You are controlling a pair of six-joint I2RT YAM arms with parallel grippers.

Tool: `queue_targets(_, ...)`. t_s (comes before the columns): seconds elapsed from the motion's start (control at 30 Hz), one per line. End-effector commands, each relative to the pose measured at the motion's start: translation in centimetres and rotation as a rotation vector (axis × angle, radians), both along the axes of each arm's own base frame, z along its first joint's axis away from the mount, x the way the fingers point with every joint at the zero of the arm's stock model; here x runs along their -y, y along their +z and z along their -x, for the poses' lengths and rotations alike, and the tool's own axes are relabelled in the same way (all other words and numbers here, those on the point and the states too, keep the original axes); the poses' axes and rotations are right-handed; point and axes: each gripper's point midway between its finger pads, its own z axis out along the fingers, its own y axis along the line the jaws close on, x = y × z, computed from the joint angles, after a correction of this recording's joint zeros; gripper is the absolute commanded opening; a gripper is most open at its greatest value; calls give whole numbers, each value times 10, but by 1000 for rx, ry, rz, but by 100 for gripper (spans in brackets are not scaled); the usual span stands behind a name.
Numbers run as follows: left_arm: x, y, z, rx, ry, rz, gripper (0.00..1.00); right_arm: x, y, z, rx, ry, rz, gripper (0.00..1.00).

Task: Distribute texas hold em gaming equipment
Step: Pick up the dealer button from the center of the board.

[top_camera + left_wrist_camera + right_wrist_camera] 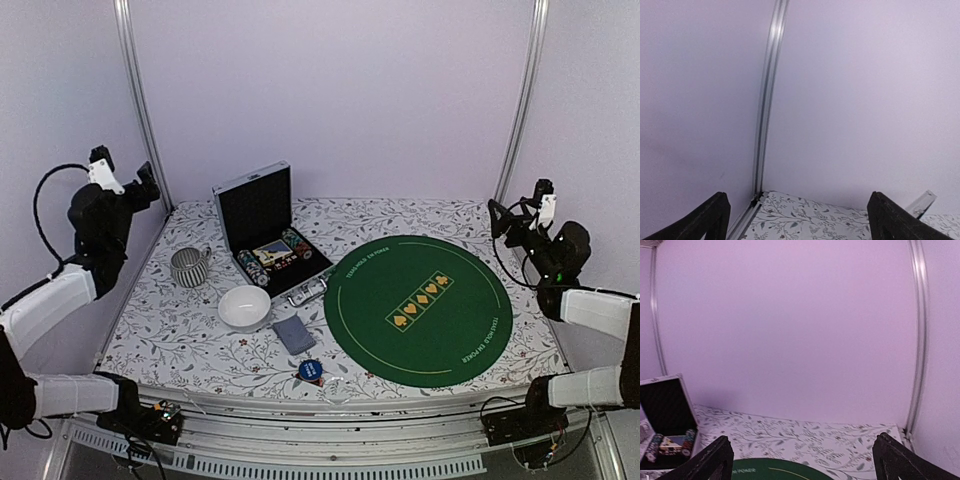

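As both hover high, tilted upward, left tool (800,226) and right tool (801,464) gape wide (both empty).

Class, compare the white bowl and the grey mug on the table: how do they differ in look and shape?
The bowl is plain white; the mug is grey and ribbed. The bowl is wide and shallow; the mug is narrower and taller. The mug has a handle; the bowl has none. Both stand upright, left of the green mat.

Could not count the poker chips (266,262) in the case (255,200): too small. Made out the marker discs (311,371) only as a blur.
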Motion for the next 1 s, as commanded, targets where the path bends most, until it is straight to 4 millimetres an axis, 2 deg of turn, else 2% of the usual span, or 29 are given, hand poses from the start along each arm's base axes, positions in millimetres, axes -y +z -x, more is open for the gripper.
queue_targets(0.0,76,12,0,-194,-304,-16,98,-59,42,18,-57,387,-166,99)
queue_targets(0.07,118,26,9,-227,-470,-44,98,-83,52,20,-122,478,-232,99)
queue_targets(0.17,176,34,31,-261,-714,-82,98,-134,51,21,-242,523,-216,99)
queue_targets(0.23,204,32,46,-288,-823,-109,98,-174,39,29,-326,551,-160,99)
queue_targets(0.3,216,26,54,-316,-860,-127,98,-213,20,40,-421,584,-98,99)
queue_targets(0.33,218,23,57,-327,-869,-134,98,-238,9,51,-470,616,-61,99)
queue_targets(0.37,219,18,59,-337,-874,-137,98,-255,-5,57,-522,619,-28,99)
queue_targets(0.5,215,-5,67,-378,-874,-148,98,-308,-57,85,-734,611,105,100)
queue_targets(0.63,210,-26,76,-429,-872,-161,98,-361,-90,125,-836,629,275,100)
queue_targets(0.67,209,-32,79,-441,-873,-165,98,-369,-111,137,-887,634,336,100)
queue_targets(0.7,208,-38,81,-453,-874,-168,98,-384,-112,145,-898,655,364,100)
queue_targets(0.8,205,-55,89,-480,-881,-170,98,-408,-139,167,-981,676,472,100)
queue_targets(0.97,197,-69,94,-472,-860,-179,98,-424,-176,194,-1087,631,620,97)
